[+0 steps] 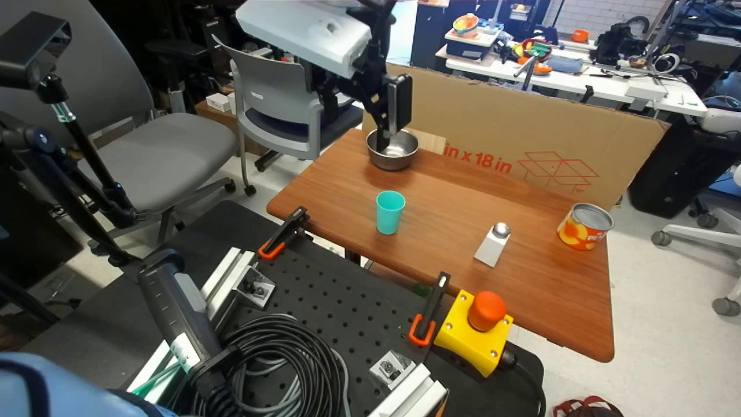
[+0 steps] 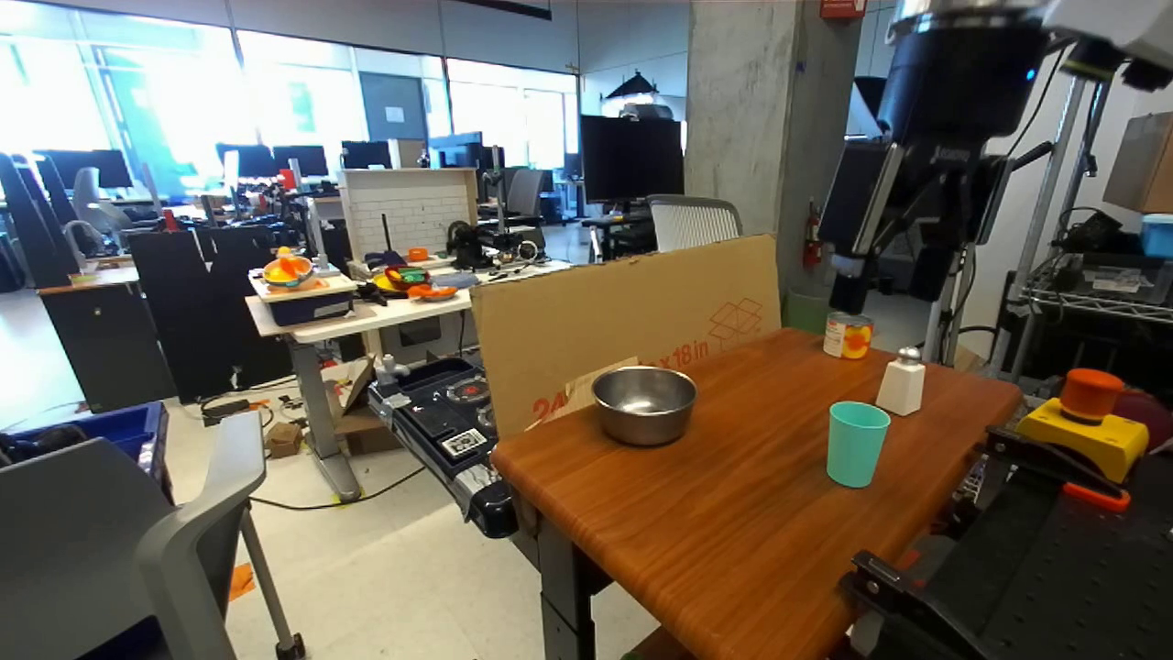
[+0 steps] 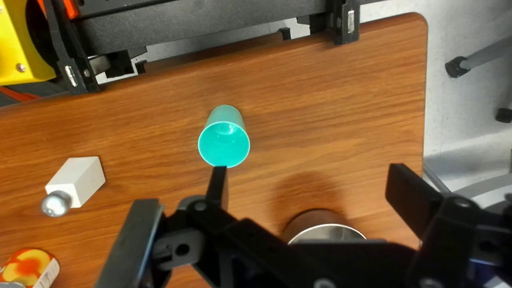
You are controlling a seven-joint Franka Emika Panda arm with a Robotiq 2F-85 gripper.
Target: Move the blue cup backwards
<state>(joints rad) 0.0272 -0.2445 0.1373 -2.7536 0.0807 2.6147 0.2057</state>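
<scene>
The blue cup is a small teal cup standing upright on the wooden table, seen in both exterior views. In the wrist view the cup is above the left fingertip in the picture, with its open rim toward the camera. My gripper is open and empty, its two black fingers wide apart. It also shows high above the table in both exterior views, apart from the cup. The fingers do not touch anything.
A metal bowl stands at the table's far corner, partly behind the gripper in the wrist view. A white shaker and a peach can stand on the table. A cardboard sheet lines one edge. Black clamps hold another edge.
</scene>
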